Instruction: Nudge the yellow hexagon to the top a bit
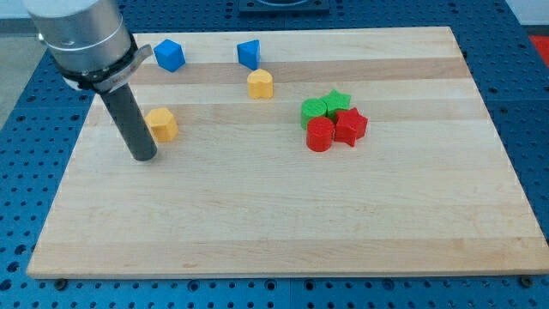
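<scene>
The yellow hexagon [161,124] lies on the wooden board [283,215] at the view's left. My tip [144,158] rests on the board just below and slightly left of the hexagon, very close to its lower left side; I cannot tell whether they touch. The dark rod rises from the tip up and to the left and covers part of the board behind it.
A yellow heart-shaped block [260,83] lies up and right of the hexagon. Two blue blocks [169,55] [249,53] sit near the top edge. A green block [314,110], a green star [336,101], a red cylinder [320,135] and a red star [350,126] cluster at centre right.
</scene>
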Robot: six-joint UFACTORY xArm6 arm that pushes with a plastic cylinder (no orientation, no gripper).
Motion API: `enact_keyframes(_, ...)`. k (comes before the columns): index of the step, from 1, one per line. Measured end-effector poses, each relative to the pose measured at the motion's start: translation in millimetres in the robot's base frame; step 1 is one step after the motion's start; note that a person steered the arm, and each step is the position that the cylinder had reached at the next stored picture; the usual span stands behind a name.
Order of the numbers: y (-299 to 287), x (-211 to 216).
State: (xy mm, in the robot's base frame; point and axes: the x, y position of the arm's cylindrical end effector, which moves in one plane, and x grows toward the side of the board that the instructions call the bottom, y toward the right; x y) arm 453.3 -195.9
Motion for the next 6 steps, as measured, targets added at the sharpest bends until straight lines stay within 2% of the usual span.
enact_keyframes(6,10.0,-14.9)
